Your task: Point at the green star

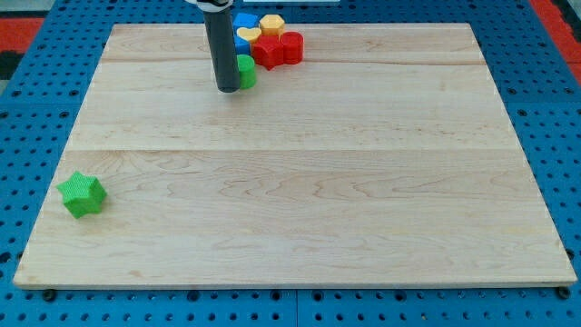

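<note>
The green star [83,193] lies alone near the wooden board's lower left corner. My tip [228,89] is at the view's top, left of centre, far up and to the right of the star. It stands right beside a small green block [246,71], partly hiding it. Whether they touch I cannot tell.
A cluster of blocks sits at the board's top edge just right of my tip: a red star [266,51], a red cylinder [291,46], a yellow heart [248,36], a yellow hexagon [271,24] and a blue block [243,21]. The wooden board [300,182] lies on a blue pegboard.
</note>
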You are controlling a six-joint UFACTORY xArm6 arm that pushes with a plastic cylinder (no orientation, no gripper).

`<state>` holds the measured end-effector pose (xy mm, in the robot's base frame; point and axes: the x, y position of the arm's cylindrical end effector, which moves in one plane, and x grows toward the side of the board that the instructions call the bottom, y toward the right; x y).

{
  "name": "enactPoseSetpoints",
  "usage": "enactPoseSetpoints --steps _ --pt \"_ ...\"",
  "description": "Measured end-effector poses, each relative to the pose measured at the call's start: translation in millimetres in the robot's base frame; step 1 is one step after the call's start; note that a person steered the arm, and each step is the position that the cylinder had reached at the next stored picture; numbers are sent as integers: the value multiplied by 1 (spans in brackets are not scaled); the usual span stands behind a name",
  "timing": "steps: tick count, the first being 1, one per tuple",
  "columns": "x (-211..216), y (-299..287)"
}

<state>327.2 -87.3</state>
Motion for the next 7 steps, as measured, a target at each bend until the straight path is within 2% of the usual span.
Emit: enactPoseSetpoints --steps 2,3,5,6,7 --pt "-22 20" --pt "-1 9" --pt "175 -26" --pt "258 -82" --pt "290 -130"
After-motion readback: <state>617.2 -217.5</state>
